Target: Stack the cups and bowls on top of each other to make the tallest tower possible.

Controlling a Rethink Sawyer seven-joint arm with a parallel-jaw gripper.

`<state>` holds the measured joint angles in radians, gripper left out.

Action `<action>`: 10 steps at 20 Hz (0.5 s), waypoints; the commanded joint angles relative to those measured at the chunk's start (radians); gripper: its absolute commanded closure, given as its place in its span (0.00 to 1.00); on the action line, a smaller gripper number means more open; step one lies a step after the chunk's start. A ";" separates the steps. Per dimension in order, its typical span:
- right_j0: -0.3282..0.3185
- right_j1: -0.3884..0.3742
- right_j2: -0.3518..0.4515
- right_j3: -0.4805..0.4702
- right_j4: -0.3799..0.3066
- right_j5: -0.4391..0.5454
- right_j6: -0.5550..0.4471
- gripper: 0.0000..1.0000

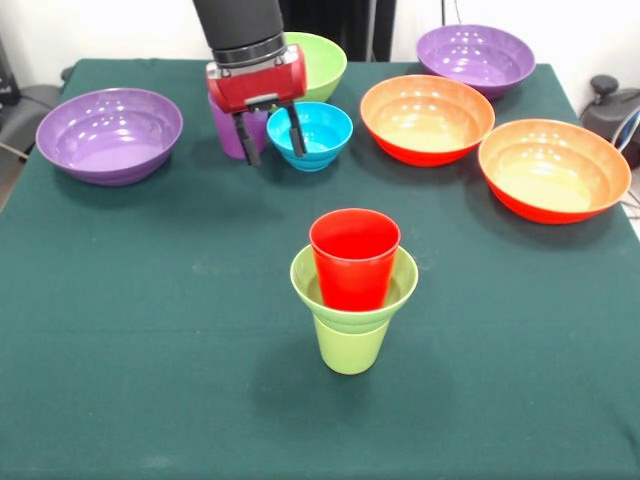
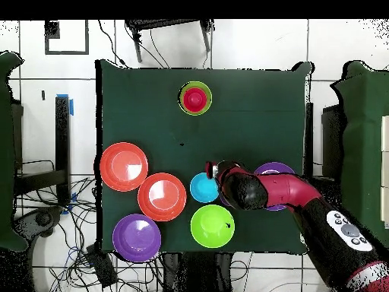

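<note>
Gripper (image 1: 270, 137): fingers parted, straddling near rim of small blue ribbed plastic bowl (image 1: 313, 135). Translucent purple tumbler (image 1: 226, 127) partly hidden behind it. Tower (image 1: 353, 290), red cup in lime-green bowl on lime-green cup, stands well apart. Wide orange bowls (image 1: 427, 117) alongside.

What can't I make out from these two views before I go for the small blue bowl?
- Purple cup: front view, partly behind the gripper; overhead, the arm covers it.
- Fingers and small blue bowl: one finger overlaps the rim; contact unclear.
- Wide purple bowl: overhead, largely under the arm.
- Medium lime-green bowl: front view, partly behind the gripper.
- Tower: how deep the red cup sits is hidden.
</note>
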<state>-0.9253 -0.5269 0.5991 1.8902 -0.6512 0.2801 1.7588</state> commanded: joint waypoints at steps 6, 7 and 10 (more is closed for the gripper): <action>0.034 0.045 0.049 0.030 -0.069 0.071 -0.100 0.00; 0.039 0.046 0.048 0.032 -0.069 0.069 -0.095 0.00; 0.055 0.040 0.044 0.039 -0.069 0.059 -0.076 0.00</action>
<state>-0.9205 -0.5089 0.6149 1.8942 -0.6539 0.2803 1.7588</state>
